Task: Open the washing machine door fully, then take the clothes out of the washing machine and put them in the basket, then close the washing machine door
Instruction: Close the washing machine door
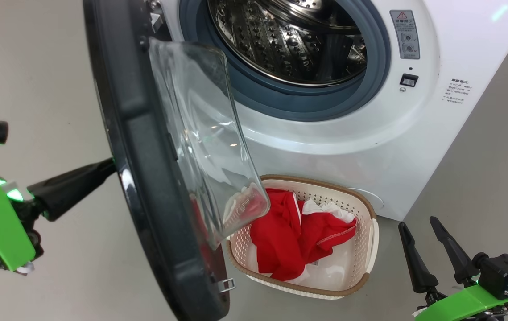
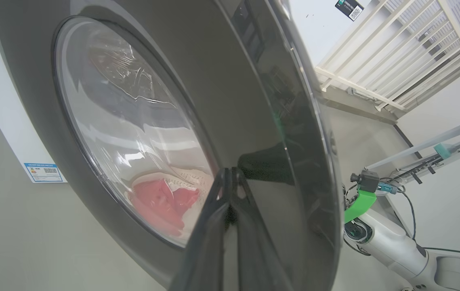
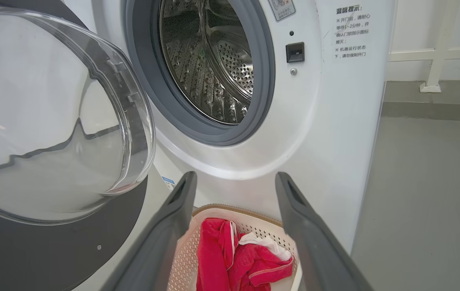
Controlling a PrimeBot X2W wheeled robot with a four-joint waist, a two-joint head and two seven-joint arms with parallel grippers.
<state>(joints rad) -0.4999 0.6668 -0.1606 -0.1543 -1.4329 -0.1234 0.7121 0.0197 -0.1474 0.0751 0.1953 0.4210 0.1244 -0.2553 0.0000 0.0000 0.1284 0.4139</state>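
Observation:
The washing machine door (image 1: 146, 178) stands open, edge-on to me, its glass bowl facing the white washing machine (image 1: 369, 147). The steel drum (image 1: 289, 40) shows bare metal. On the floor below the opening sits the basket (image 1: 366, 249) with the red and white clothes (image 1: 289, 236) in it. My left gripper (image 1: 109, 164) is shut, its tips against the door's glossy outer face (image 2: 234, 81). Through the glass there I see the clothes (image 2: 161, 202). My right gripper (image 1: 417, 222) is open and holds nothing, low and right of the basket (image 3: 230, 212) and pointing toward the machine's front.
Grey floor lies around the machine. A white railing (image 2: 395, 52) and a metal frame (image 2: 435, 149) stand beyond the door in the left wrist view, where my right arm (image 2: 387, 238) also shows. The machine's front carries a latch socket (image 3: 295, 51) and printed labels (image 1: 404, 33).

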